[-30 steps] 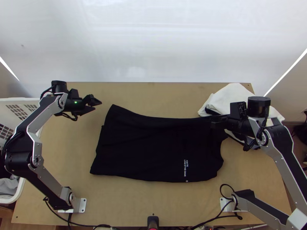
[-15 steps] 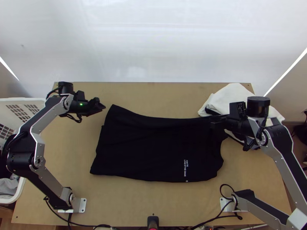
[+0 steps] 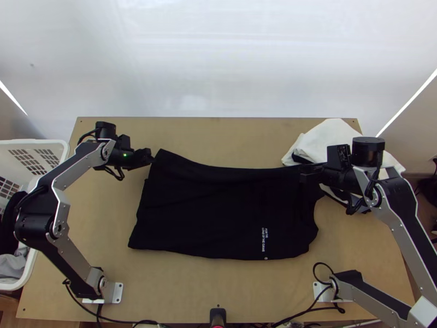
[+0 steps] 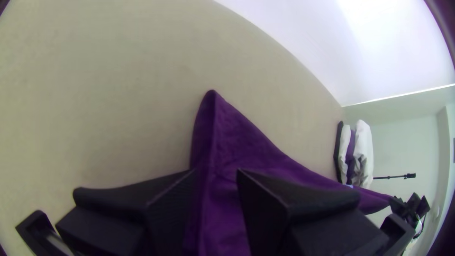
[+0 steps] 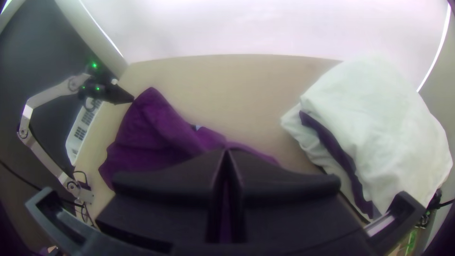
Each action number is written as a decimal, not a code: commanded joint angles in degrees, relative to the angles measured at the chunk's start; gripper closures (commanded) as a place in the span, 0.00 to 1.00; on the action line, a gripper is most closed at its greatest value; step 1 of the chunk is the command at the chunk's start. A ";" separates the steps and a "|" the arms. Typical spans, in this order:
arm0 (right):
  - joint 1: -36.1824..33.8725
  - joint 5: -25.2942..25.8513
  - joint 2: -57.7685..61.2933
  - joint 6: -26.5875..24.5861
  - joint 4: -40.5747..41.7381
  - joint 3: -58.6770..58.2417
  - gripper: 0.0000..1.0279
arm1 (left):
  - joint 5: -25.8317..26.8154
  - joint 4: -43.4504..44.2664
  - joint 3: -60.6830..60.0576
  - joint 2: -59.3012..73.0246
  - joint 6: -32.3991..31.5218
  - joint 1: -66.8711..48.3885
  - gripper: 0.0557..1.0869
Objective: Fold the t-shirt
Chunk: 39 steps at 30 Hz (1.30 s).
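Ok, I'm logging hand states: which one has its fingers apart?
The left hand, at the far left corner of the t-shirt: a gap shows between its fingers, while the right hand is shut.

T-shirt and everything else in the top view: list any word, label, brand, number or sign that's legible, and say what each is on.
T-shirt: two short lines of white lettering, too small to read with certainty.
T-shirt, between the lettering and the near edge: a tiny white mark, too small to make out.
Elsewhere in the top view: no legible text.
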 commanded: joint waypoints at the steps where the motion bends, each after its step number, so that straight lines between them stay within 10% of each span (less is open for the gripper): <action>1: -0.09 -0.01 0.22 -0.04 0.18 0.18 0.97 | -0.62 0.98 0.43 0.95 0.26 -0.77 0.55; 10: -0.35 -0.01 0.31 -0.22 0.27 0.26 0.97 | -1.14 1.68 1.04 2.70 -0.18 -2.18 0.55; 13: -0.53 -0.01 0.40 -0.31 0.27 0.44 0.97 | -3.43 3.18 0.34 2.62 -0.71 -2.36 0.97; 19: -2.37 -0.01 0.40 -0.57 -0.17 2.81 0.97 | -3.78 3.09 0.08 -1.52 -0.80 1.77 0.97; 28: -4.04 0.34 3.47 1.45 -0.34 7.91 0.97 | -1.14 7.31 7.55 -16.72 -24.18 16.28 0.97; 39: -1.93 1.31 17.89 6.72 -1.13 33.22 0.97 | -1.14 5.90 17.39 -25.07 -27.17 13.11 0.97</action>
